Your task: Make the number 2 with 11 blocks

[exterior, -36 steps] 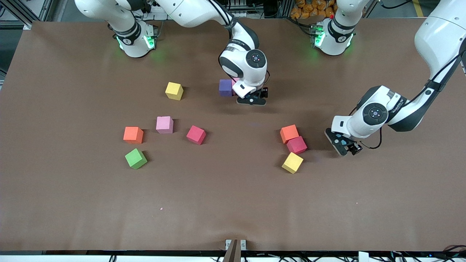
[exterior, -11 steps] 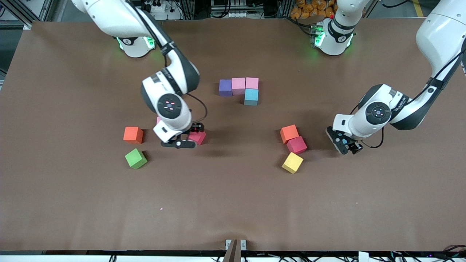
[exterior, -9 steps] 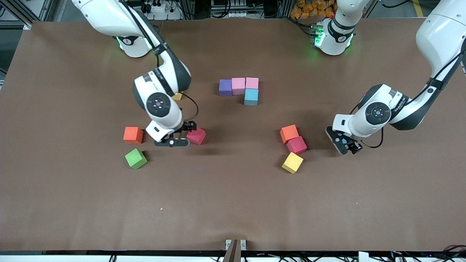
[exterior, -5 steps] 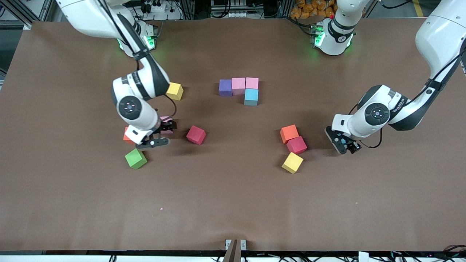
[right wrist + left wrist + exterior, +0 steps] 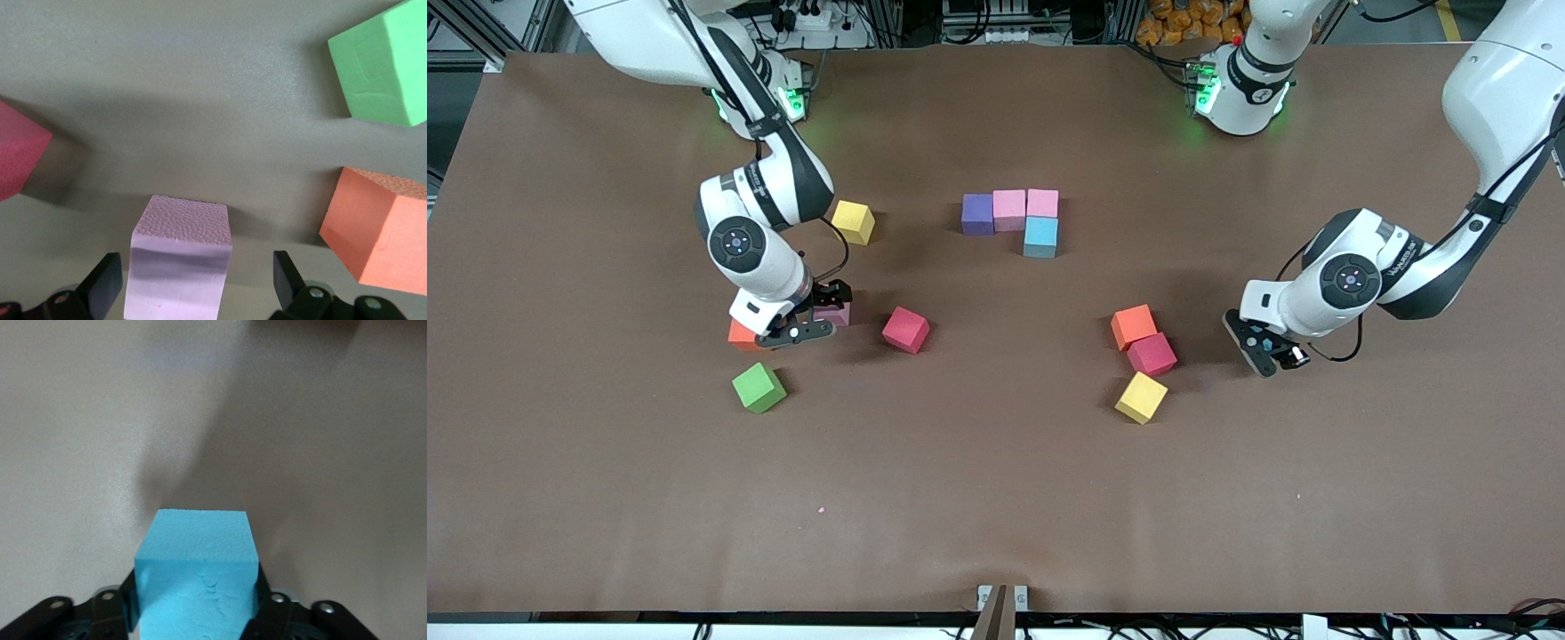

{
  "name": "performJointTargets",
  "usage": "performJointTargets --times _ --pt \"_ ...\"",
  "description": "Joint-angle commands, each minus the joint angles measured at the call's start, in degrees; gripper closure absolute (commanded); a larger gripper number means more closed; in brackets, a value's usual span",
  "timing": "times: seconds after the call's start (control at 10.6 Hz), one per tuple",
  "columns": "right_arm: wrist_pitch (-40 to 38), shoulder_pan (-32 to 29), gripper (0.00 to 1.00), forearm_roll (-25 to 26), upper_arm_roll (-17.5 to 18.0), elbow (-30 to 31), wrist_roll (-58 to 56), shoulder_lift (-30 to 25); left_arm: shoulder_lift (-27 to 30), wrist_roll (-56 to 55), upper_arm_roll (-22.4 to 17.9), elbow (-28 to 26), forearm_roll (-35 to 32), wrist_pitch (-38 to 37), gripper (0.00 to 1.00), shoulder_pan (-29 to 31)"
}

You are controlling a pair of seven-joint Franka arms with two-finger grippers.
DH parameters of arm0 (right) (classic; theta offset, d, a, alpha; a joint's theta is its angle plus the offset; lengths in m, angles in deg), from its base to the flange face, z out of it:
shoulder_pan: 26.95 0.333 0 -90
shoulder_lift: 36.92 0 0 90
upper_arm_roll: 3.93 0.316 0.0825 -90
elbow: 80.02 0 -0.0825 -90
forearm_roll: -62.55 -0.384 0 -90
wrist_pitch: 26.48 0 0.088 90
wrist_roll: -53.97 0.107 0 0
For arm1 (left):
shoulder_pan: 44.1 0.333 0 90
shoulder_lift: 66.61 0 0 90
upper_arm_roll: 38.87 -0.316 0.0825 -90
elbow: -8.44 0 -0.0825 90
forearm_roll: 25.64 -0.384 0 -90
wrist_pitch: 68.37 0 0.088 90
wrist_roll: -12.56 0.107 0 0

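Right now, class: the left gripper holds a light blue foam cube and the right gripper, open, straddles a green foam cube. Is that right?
Not quite. In the right wrist view, the right gripper is open around a pink foam cube; the green foam cube sits apart. The left gripper does hold the light blue foam cube.

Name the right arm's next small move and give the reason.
Probably lower and close the right tool on the pink block: its open fingers straddle that block, which rests on the table beside the orange block, not yet gripped.
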Motion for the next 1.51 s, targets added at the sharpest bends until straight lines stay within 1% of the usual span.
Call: performJointTargets --times 0.0,0.09,0.19,0.38,0.47,0.66,0.75,0.85,0.94,1.04,1.22,1.41 --pt "4.95 -0.3 0.0 0.81 0.51 4.01 0.01 -1.28 1.2 1.62 0.15 0.02 0.63 -0.22 0.59 0.62" --pt "7.33 -0.3 0.0 0.81 0.51 4.9 0.01 -0.85 1.99 1.62 0.5 0.72 1.32 -0.39 0.61 0.44" --pt "7.61 -0.3 0.0 0.81 0.51 4.99 0.01 -0.23 2.7 1.1 2.59 1.51 3.24 -0.92 0.61 0.53" --pt "8.75 -0.39 0.0 0.81 0.51 4.91 0.45 1.0 2.79 0.4 6.11 5.62 12.09 -5.64 0.61 0.44" --pt "9.89 -0.39 0.0 0.73 0.51 4.99 0.54 1.96 2.79 -0.65 7.69 8.17 15.36 -8.19 0.61 -0.08" --pt "10.6 -0.3 0.0 0.64 0.6 4.99 0.89 2.67 2.79 -5.91 8.93 11.87 19.59 -9.45 0.62 -2.62" --pt "10.69 -0.21 0.02 0.64 0.6 4.91 0.89 2.67 2.71 -8.63 8.94 13.98 21.09 -9.8 0.63 -4.9" --pt "10.6 -0.21 0.26 0.64 0.6 4.91 0.89 2.67 2.62 -13.1 8.94 16.35 22.5 -10.32 0.63 -7.53" --pt "10.6 -0.21 0.47 0.64 0.6 4.91 0.98 2.5 2.44 -18.28 8.94 18.2 23.12 -11.2 0.63 -9.91" --pt "10.43 -0.21 0.56 0.64 0.69 4.91 1.07 2.06 2.44 -24.77 8.85 19.26 23.3 -11.38 0.63 -12.63" --pt "9.64 -0.13 0.55 0.29 0.78 4.82 1.59 0.31 2.35 -37.26 8.85 20.67 23.3 -11.38 0.63 -16.94" --pt "7.28 0.49 0.51 0.2 1.04 4.12 2.91 -1.62 2.27 -49.64 8.59 20.85 22.86 -11.38 0.63 -20.99"
